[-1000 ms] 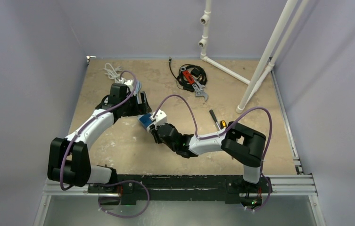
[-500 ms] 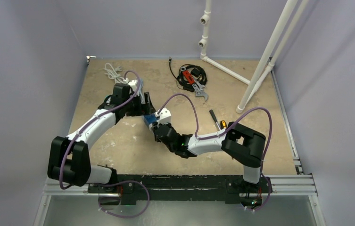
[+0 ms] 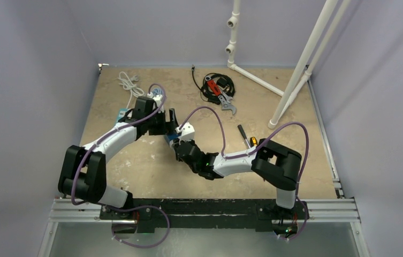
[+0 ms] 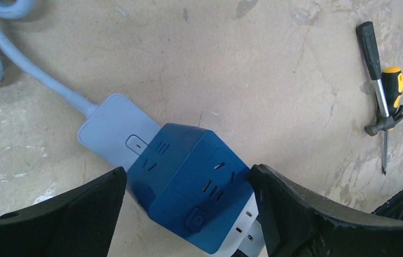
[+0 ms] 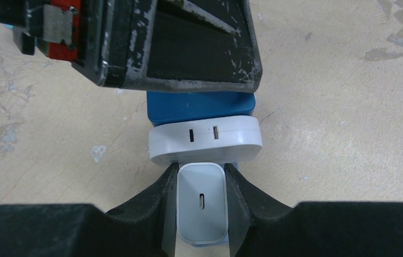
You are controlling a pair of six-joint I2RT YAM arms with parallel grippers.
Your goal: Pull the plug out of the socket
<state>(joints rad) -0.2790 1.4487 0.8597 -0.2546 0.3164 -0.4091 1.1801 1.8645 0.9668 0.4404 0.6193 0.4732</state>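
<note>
A blue socket cube (image 4: 191,184) with a white face (image 5: 204,142) lies on the sandy table (image 3: 135,166), near its middle, between the two arms. The right hand (image 5: 200,179) is closed narrowly on a white plug (image 5: 202,209), one finger (image 5: 161,209) pressed to each side of it. The plug sits against the socket's white face, not yet pulled free.

The left hand (image 4: 187,174) stands wide open over the blue cube, a black finger (image 4: 81,214) on either side. The frames do not settle whether those fingers touch the cube.

A pale grey block (image 4: 108,126) lies against the cube's far end, and a pale cord (image 4: 28,69) runs away from it across the table.

A claw hammer with a black handle lies well apart to the right, beside a yellow-and-black tool (image 4: 394,88). At the back of the table are a coiled white cable (image 3: 128,81) and a black cable bundle (image 3: 216,85) with a wrench (image 3: 230,107). A white pipe frame (image 3: 295,69) stands in the far right corner.
</note>
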